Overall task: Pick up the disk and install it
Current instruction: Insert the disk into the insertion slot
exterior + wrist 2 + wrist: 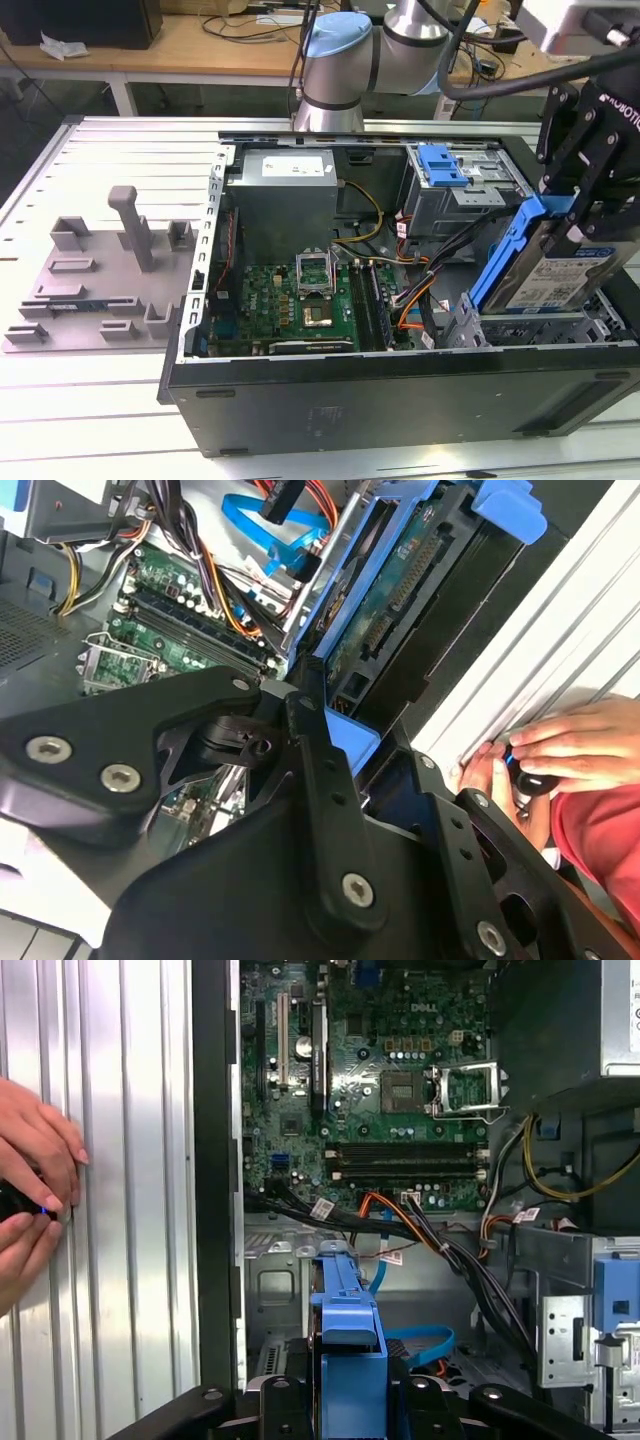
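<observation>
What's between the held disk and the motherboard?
A bundle of black and orange cables crosses between the disk and the motherboard, seen in the first wrist view; the exterior view shows the same bundle.

In the exterior view the gripper (575, 215), itself being cropped at the picture's edge, is covering the top edge of the disk (545, 278). In both wrist views a person's hands (575, 745) (35, 1160) are being cut off by the frame and are mostly hiding a small dark object (535, 780) between them.
</observation>
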